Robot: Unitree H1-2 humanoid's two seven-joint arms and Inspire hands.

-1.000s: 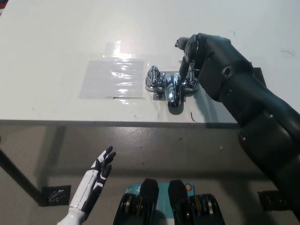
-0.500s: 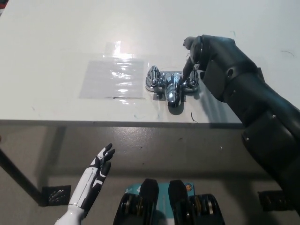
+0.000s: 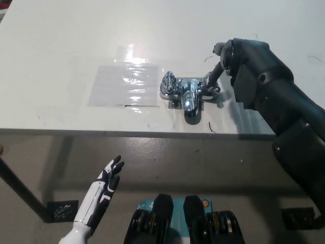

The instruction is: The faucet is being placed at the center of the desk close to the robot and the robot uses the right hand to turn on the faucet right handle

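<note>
Contact at the tap: the black right robot hand (image 3: pixel 232 58) comes in over the right side of the tabletop (image 3: pixel 66 35) and meets the right handle (image 3: pixel 212 88) of the faucet (image 3: pixel 189 94) from above and behind. It is not clamped on the handle, only pressing against it. The approach from the outer side looks chosen to leave room for the handle to swing and to keep the arm clear of the spout (image 3: pixel 192 108).

The chrome faucet stands close to the tabletop's front edge, near its middle, with the spout pointing toward the robot, well within the arm's reach. Its left handle (image 3: pixel 167 83) is untouched. Just beside the faucet, toward the left edge, a clear glossy sheet (image 3: pixel 124 84) lies flat on the tabletop and catches the light.

The white left robot hand (image 3: pixel 105 184) rests below the front edge, off the tabletop, fingers apart and holding nothing. The turn appears to be in hand but not yet finished.
</note>
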